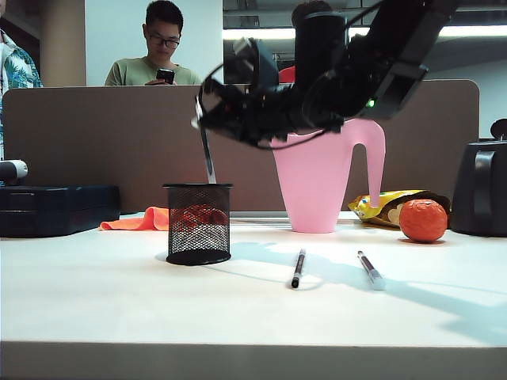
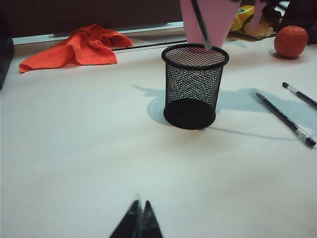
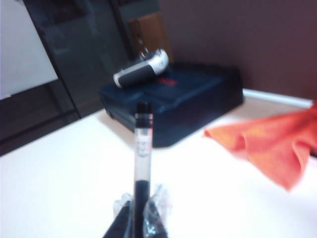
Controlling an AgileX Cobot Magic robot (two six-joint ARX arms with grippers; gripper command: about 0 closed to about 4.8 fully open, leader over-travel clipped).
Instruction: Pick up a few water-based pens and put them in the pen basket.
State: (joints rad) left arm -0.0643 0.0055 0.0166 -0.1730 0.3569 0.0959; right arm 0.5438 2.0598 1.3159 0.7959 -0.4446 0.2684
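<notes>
Exterior view, right gripper: hanging above the pen basket, its jaws clamping a clear-barrelled pen that is pointing down, tip just at the basket's rim.
Exterior view, pen basket: standing upright on the white table, left of the pink watering can.
Exterior view, other pens: a black pen and a second clear pen are lying on the table right of the basket, apart from each other.
Exterior view, surroundings: an orange cloth is lying behind the basket, an orange ball is sitting far right.
Left wrist view, left gripper: hovering low over bare table, well short of the basket, fingertips pressed together and holding nothing.
Left wrist view, pens: the held pen is slanting down into the basket's mouth; two pens are lying beyond.
Right wrist view, right gripper: pads are pinching the clear pen at its dark end; a dark case and the cloth are showing behind, blurred.
</notes>
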